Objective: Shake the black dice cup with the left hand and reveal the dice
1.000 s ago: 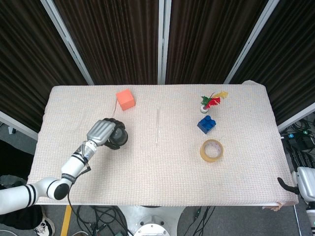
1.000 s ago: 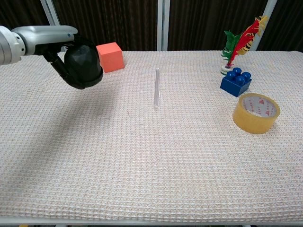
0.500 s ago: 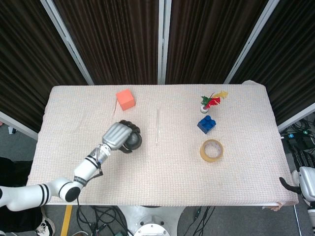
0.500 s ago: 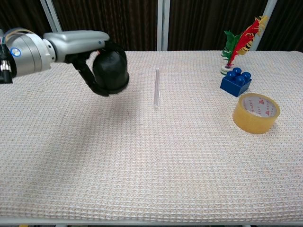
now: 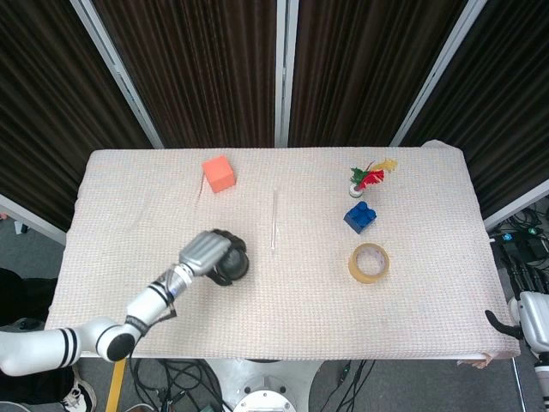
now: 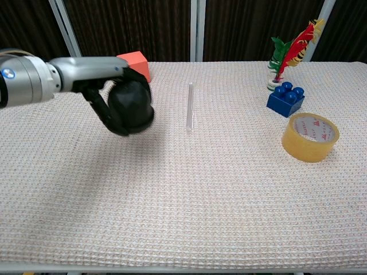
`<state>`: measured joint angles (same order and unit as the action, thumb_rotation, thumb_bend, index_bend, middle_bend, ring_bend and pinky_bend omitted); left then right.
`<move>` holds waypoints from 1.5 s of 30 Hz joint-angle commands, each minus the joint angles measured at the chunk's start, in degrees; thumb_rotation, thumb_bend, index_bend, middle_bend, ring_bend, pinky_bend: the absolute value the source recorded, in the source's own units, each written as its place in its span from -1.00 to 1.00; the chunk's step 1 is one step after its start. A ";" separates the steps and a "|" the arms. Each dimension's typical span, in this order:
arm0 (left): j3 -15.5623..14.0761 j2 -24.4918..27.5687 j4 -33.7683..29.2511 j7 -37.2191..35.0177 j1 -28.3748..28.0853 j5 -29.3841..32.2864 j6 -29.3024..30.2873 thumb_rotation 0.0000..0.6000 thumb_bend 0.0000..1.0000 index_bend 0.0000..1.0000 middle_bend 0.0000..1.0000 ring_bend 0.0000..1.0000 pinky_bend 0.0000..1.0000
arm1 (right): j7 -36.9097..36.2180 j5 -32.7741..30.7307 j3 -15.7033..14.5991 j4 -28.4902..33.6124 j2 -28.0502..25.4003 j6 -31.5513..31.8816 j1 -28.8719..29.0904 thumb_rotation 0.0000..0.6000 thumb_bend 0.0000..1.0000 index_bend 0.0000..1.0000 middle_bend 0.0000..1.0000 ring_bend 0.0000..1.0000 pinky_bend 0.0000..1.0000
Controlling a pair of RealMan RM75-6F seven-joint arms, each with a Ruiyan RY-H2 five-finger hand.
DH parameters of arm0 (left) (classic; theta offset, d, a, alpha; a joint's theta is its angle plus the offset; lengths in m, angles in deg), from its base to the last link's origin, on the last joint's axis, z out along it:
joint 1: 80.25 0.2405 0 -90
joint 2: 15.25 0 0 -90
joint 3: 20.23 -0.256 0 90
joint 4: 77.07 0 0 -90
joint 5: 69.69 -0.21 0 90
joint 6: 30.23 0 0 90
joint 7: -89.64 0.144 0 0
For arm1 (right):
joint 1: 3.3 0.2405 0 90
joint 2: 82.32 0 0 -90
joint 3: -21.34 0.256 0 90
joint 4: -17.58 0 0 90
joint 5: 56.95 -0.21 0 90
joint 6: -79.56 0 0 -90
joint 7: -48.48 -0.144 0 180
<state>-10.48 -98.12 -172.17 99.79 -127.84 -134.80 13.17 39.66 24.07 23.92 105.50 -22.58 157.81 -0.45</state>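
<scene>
My left hand (image 5: pixel 206 252) (image 6: pixel 109 103) holds the black dice cup (image 5: pixel 231 263) (image 6: pixel 132 107) with its fingers wrapped around it, just above the cloth at the table's left middle. The cup is round and matte black. No dice show in either view. My right hand (image 5: pixel 525 319) shows only as a white and black part at the lower right edge of the head view, off the table; how its fingers lie is not visible.
An orange cube (image 5: pixel 219 173) (image 6: pixel 135 61) sits behind the cup. A clear tube (image 5: pixel 274 220) (image 6: pixel 190 106) lies at the centre. At the right stand a feather shuttlecock (image 5: pixel 369 178) (image 6: pixel 290 52), a blue brick (image 5: pixel 360 216) (image 6: pixel 285 99) and a tape roll (image 5: pixel 368 263) (image 6: pixel 310 137).
The left hand carried the cup to the right, then slightly down and toward the table's front. The other objects have not moved.
</scene>
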 commanded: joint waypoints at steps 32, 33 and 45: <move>6.29 -0.01 23.75 8.66 -4.45 21.19 1.83 1.00 -0.52 -0.14 0.03 -0.50 -0.50 | -0.35 -0.20 -0.06 -0.82 0.48 -0.85 0.19 1.00 -0.68 -1.00 -1.00 -1.00 -1.00; 6.15 -0.12 23.52 8.37 -4.37 21.64 1.33 1.00 -0.52 -0.14 0.02 -0.50 -0.50 | -0.28 -0.23 -0.07 -0.81 0.48 -0.86 0.18 1.00 -0.68 -1.00 -1.00 -1.00 -1.00; -5.74 0.30 -5.86 1.04 1.68 -10.35 5.25 1.00 -0.52 -0.14 0.02 -0.50 -0.54 | -0.01 0.05 -0.22 -0.47 0.38 -0.73 0.13 1.00 -0.68 -1.00 -1.00 -1.00 -1.00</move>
<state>-9.47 -97.45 -150.85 103.46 -128.87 -127.06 16.07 39.66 24.12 23.71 105.03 -22.20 157.09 -0.31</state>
